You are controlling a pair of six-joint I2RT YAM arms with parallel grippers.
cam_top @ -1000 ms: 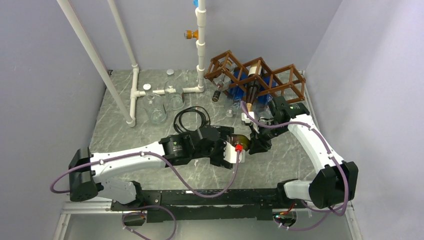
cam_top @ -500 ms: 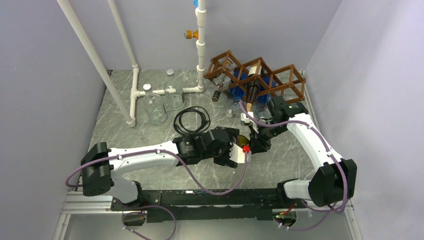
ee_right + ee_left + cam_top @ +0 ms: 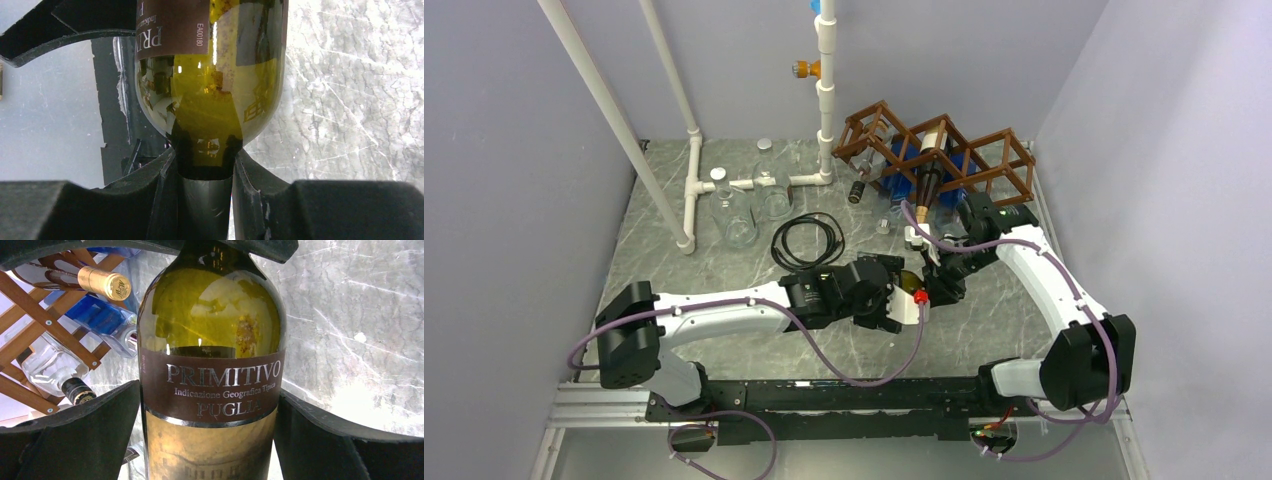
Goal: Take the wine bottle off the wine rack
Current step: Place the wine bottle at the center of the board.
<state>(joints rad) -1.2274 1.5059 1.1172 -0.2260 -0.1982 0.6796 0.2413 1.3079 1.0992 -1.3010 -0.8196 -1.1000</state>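
Note:
The wine bottle (image 3: 910, 283) is green glass with a brown label reading PRIMITIVO PUGLIA. It is off the brown wooden wine rack (image 3: 944, 160) and held above the table by my right arm. My right gripper (image 3: 934, 288) is shut on its neck (image 3: 205, 170). My left gripper (image 3: 900, 300) straddles the bottle's body (image 3: 210, 340), and both black fingers (image 3: 100, 430) stand open beside the label. The rack's slats show at the left of the left wrist view (image 3: 30, 325).
A gold-capped bottle (image 3: 102, 282), a clear bottle (image 3: 50, 365) and a blue one (image 3: 100, 315) lie in the rack. Glass jars (image 3: 744, 210), a coiled black cable (image 3: 809, 235) and white pipes (image 3: 694, 180) stand at the back left.
My left arm has moved a little lower with its gripper still around the bottle's body. The right gripper has kept hold of the neck and shifted slightly.

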